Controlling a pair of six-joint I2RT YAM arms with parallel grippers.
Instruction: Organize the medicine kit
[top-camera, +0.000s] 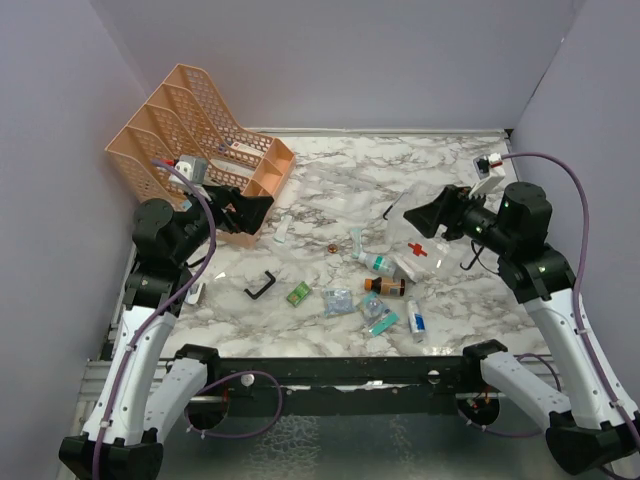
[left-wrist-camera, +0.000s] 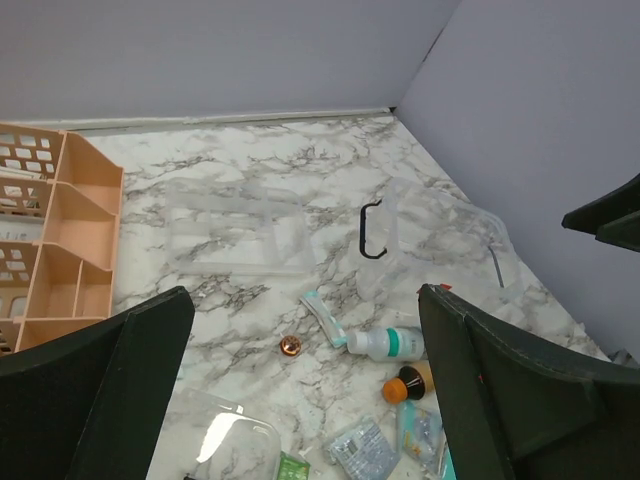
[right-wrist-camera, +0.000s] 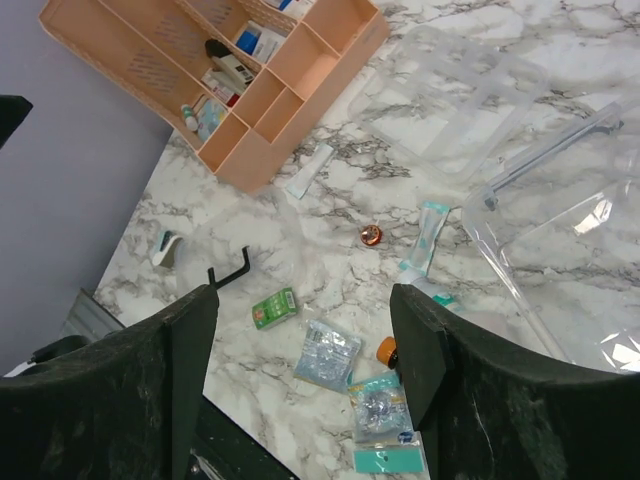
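Loose medicine items lie on the marble table: a white bottle with a teal band (top-camera: 383, 264), a brown bottle with an orange cap (top-camera: 385, 287), a green box (top-camera: 298, 293), a foil packet (top-camera: 337, 301), a teal packet (top-camera: 380, 318), a small tube (top-camera: 416, 322) and a copper tin (top-camera: 331, 247). A clear kit box with a red cross (top-camera: 420, 245) stands at the right. My left gripper (top-camera: 255, 215) is open and empty by the peach organizer (top-camera: 200, 130). My right gripper (top-camera: 420, 215) is open and empty over the clear box. In the right wrist view its jaws (right-wrist-camera: 305, 370) frame the green box (right-wrist-camera: 274, 308) and the foil packet (right-wrist-camera: 327, 354).
A black handle (top-camera: 261, 285) lies at front left. A white strip (top-camera: 283, 232) lies by the organizer, and a teal-white sachet (top-camera: 356, 240) lies mid-table. A clear tray (right-wrist-camera: 450, 100) lies toward the back. A white-teal object (right-wrist-camera: 168, 246) sits at the left edge. Purple walls enclose three sides.
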